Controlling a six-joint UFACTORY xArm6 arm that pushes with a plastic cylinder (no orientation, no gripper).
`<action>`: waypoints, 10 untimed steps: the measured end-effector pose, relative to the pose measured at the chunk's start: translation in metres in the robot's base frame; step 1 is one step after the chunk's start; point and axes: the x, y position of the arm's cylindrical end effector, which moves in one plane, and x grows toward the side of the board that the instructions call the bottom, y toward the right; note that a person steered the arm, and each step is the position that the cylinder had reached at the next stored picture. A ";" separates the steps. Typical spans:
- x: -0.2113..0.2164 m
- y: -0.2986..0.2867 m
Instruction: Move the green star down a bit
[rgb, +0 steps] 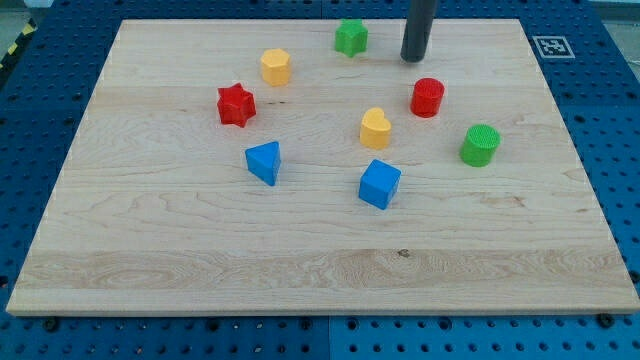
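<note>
The tool, a dark rod, comes down from the view's top, and my tip (414, 58) stands just to the view's right of the green star (351, 37), apart from it. On the wooden worktop (200, 260) (pale, with visible grain) the red cylinder (427, 97) lies below the tip, the yellow heart (375, 128) lower still, and the yellow block (275, 66) left of the star.

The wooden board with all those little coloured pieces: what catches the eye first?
A pale wooden board dotted with bright blocks. A dark rod comes down at the view's top, my tip just right of the green star block. Two blue blocks, a triangular one and a cube, sit near the middle.
</note>
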 end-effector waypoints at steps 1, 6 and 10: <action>-0.042 -0.026; -0.038 -0.088; -0.017 -0.072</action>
